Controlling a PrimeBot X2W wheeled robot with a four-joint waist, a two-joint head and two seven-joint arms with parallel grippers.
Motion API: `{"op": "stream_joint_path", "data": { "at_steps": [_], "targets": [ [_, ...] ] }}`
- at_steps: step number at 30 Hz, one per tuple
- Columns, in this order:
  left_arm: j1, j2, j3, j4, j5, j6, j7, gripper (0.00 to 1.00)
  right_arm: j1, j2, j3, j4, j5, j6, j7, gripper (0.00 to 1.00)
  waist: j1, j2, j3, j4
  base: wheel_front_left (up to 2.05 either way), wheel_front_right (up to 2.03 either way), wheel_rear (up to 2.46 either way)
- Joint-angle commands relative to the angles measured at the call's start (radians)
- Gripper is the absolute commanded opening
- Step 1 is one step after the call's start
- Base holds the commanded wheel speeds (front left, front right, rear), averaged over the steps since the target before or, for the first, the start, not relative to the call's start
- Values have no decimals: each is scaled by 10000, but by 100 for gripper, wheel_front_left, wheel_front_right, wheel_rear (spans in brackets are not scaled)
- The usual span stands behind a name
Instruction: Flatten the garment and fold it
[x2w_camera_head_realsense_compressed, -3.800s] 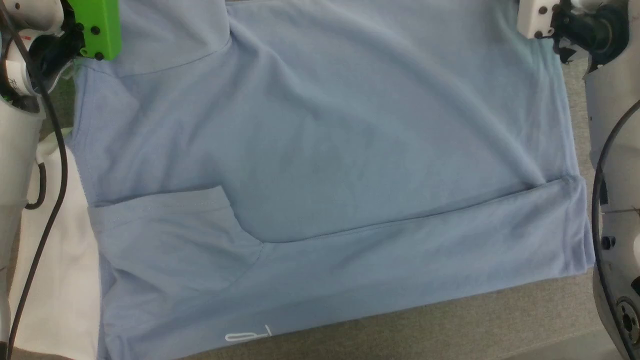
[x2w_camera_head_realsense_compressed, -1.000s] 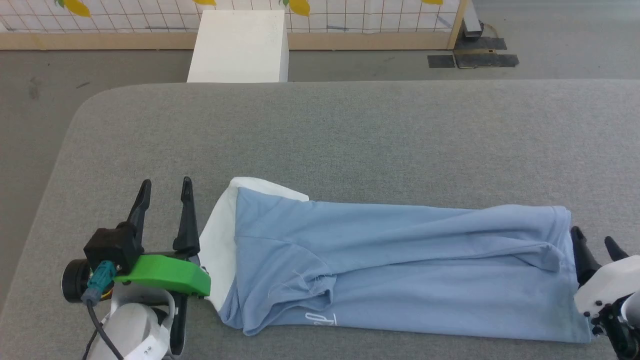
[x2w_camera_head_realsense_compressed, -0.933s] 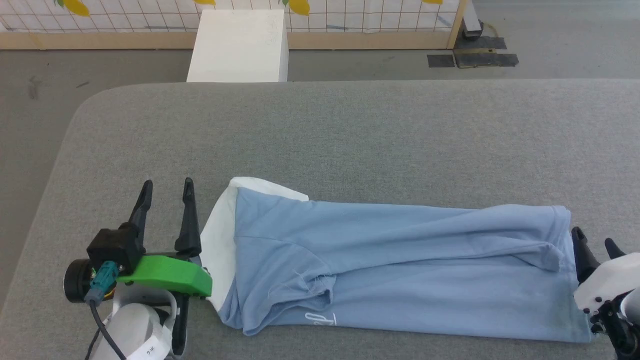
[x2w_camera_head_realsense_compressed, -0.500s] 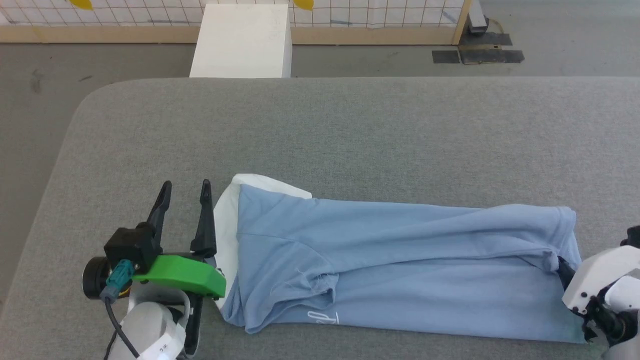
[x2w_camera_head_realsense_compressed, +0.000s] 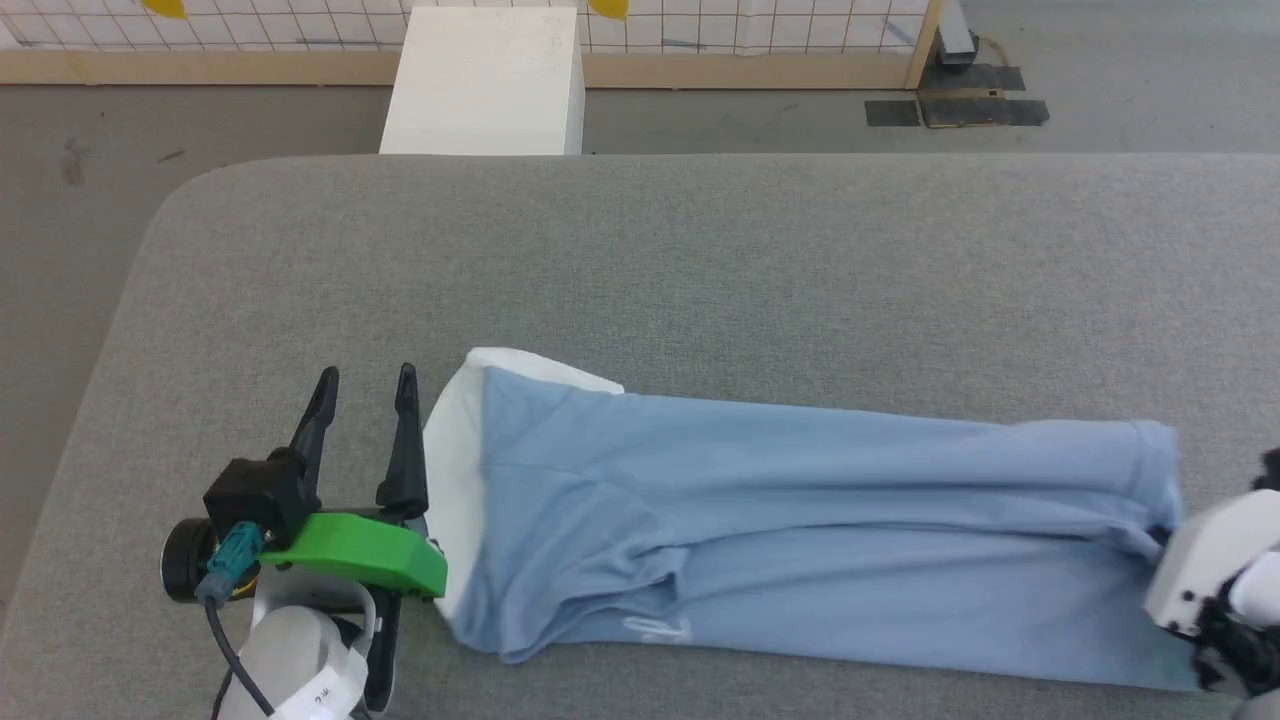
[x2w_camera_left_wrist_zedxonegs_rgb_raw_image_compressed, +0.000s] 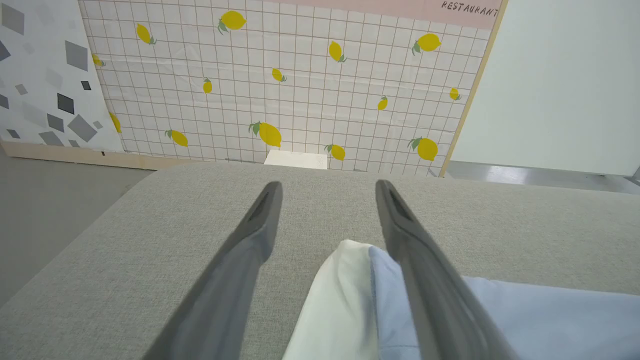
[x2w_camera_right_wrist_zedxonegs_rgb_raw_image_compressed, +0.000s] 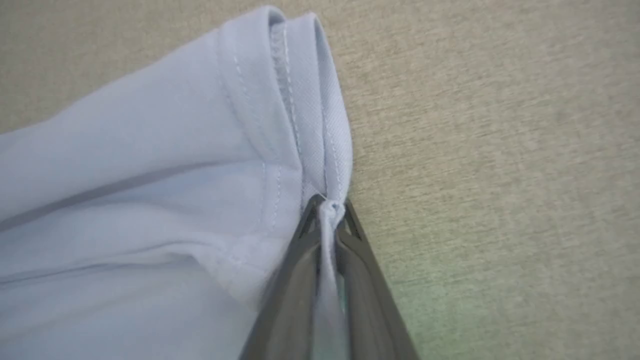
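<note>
The shirt (x2w_camera_head_realsense_compressed: 800, 560) is lying on the desk (x2w_camera_head_realsense_compressed: 700, 280) as a long strip, folded lengthwise. The right gripper (x2w_camera_right_wrist_zedxonegs_rgb_raw_image_compressed: 327, 205) is pinching its hem end with closed jaws. The left gripper (x2w_camera_head_realsense_compressed: 366, 375) is hovering just beside the white end, jaws wide open. Crosswise folds are probably remaining.

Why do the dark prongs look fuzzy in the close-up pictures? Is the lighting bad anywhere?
Left wrist view: the left pincer sits close to the lens, so its fingers look soft, while the lemon wall is crisp. Right wrist view: the right pincer blurs toward the bottom edge, yet the shirt stitching is sharp. Head view: even light, faint shadows, no glare.
</note>
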Motion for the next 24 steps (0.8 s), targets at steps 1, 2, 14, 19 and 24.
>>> {"op": "stream_joint_path", "data": {
  "at_steps": [1,2,14,19,24],
  "targets": [
    [-99,-79,38,27,147,-65,-49,100,211,-280,-252,-28,-284,-21,-227,0,1,0,10,-4,0,0,0],
    [-115,-93,66,41,166,-90,-49,100,219,-445,-460,-48,-555,-21,-457,0,1,0,24,-8,0,0,0],
    [-257,-216,177,-2,374,-276,-49,100,-270,-1435,-2561,716,-2823,-21,-2695,0,1,0,249,52,0,0,0],
    [-188,-250,203,18,424,-319,-49,100,-211,-1301,-2317,601,-2632,-21,-2210,0,1,0,124,79,0,0,0],
    [-72,-267,206,-7,506,-356,-49,100,412,-860,-1253,-1085,-1826,-21,-503,0,1,0,-74,79,0,0,0]
  ]
}}
